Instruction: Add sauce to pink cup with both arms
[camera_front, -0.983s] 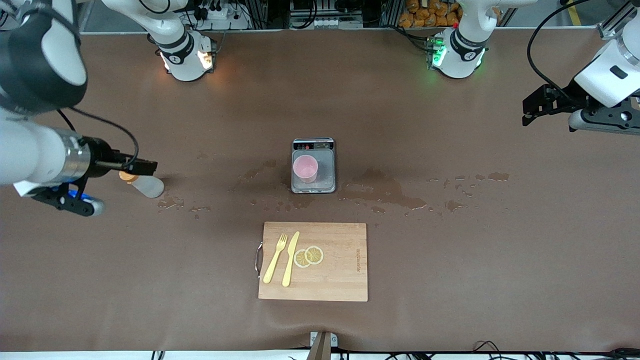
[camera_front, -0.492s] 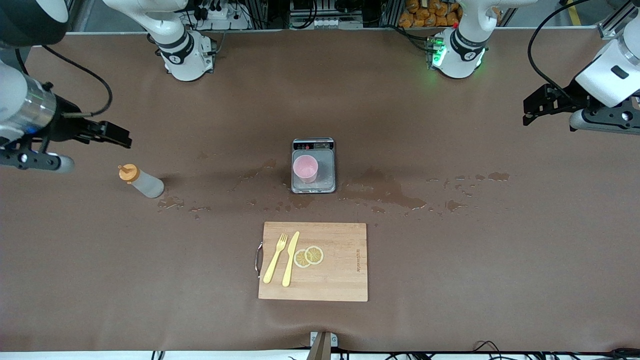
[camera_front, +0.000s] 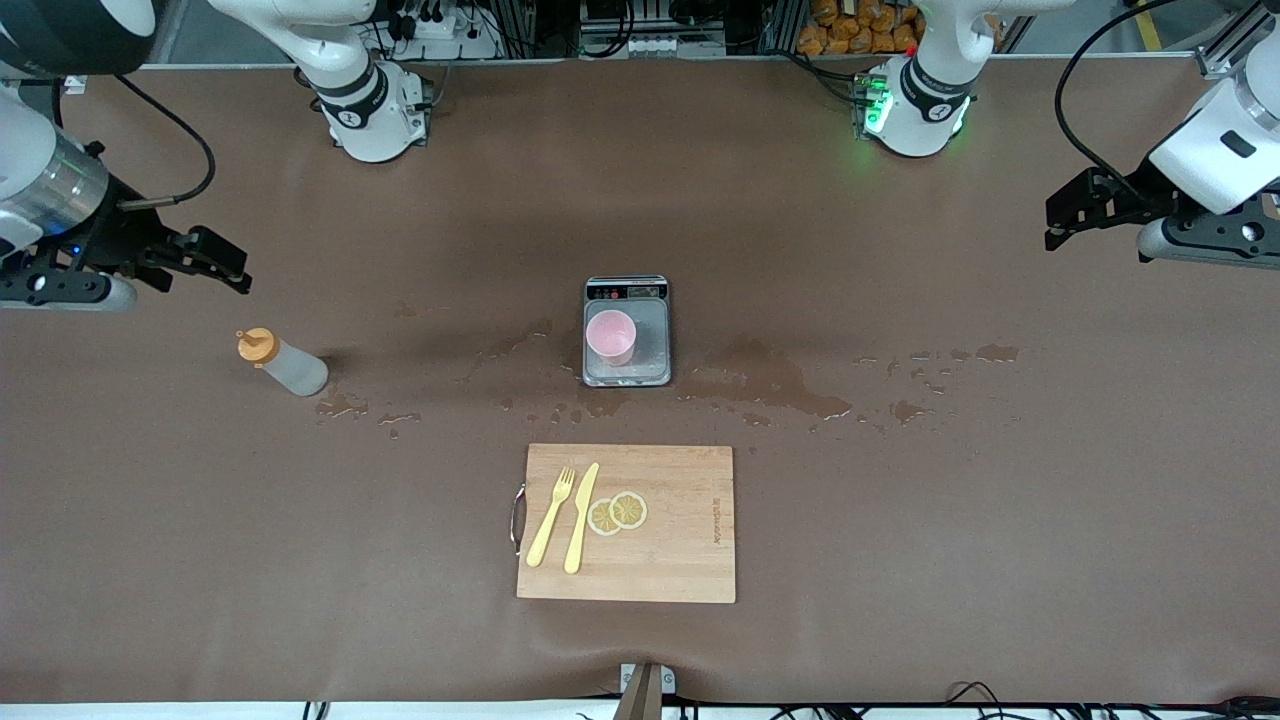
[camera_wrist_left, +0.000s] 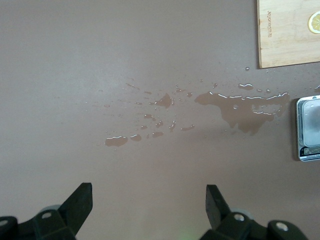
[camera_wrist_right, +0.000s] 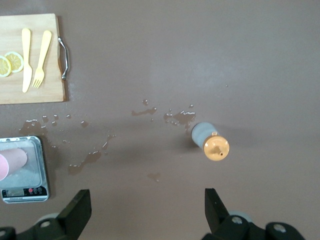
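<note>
Now the right gripper (camera_front: 225, 262) is held open and empty above the table near the sauce (camera_front: 283, 363), which stands upright; the pink cup (camera_front: 610, 337) is seen on the scale (camera_front: 627, 331); the left gripper (camera_front: 1075, 212) is parked open.

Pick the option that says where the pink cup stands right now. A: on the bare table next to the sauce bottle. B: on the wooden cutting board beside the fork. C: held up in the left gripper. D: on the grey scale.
D: the pink cup stands upright on the grey scale, apart from the sauce bottle and farther from the front camera than the cutting board.
</note>
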